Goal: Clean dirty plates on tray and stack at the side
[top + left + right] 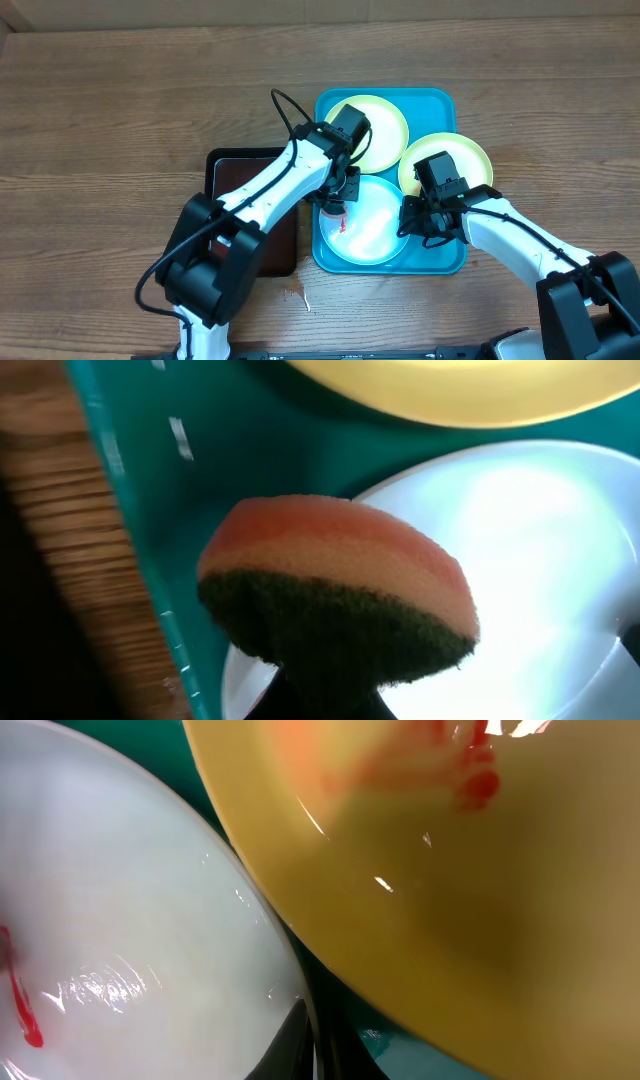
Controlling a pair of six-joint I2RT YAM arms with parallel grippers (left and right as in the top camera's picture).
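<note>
Wiping step: left pincer (335, 202) grips sponge (338, 588) over lower-centre plate (372, 238), right pincer (416, 216) state I cannot tell; next, scrub red streak (24, 1008).

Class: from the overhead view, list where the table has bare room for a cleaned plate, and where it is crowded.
Bare wood: table left of the brown tray, the strip beyond the blue tray, the stretch right of it. Crowded: the blue tray itself, three plates plus left tool and right tool.

Bright overhead light, glare on front plate (368, 232), wrist views blurred close-up
</note>
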